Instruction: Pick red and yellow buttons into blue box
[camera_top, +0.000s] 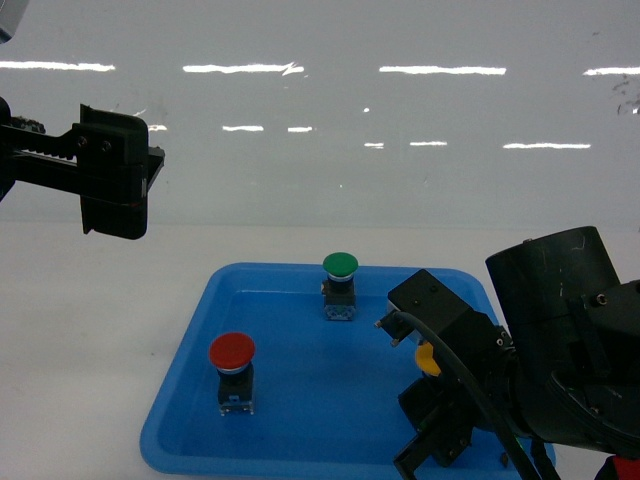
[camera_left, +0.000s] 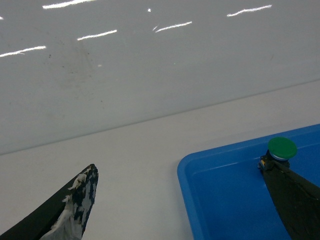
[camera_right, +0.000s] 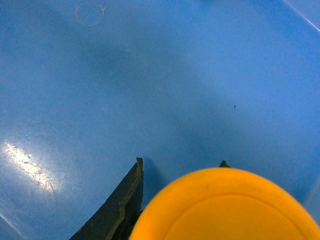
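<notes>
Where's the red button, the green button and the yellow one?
red button (camera_top: 232, 350), head view, on its round cap.
green button (camera_top: 340, 264), head view, on its cap.
yellow button (camera_right: 225, 207), right wrist view, on its cap's top.

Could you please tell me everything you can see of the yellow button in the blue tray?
Only the yellow button's smooth, rounded, plastic-looking cap shows; its body is hidden. In the right wrist view the cap fills the lower edge, with dark fingers of the right gripper close on either side, over the shallow blue tray's floor. In the head view only a sliver of yellow shows behind the right arm, at the tray's right side. Whether the fingers already clamp it cannot be told.
</notes>
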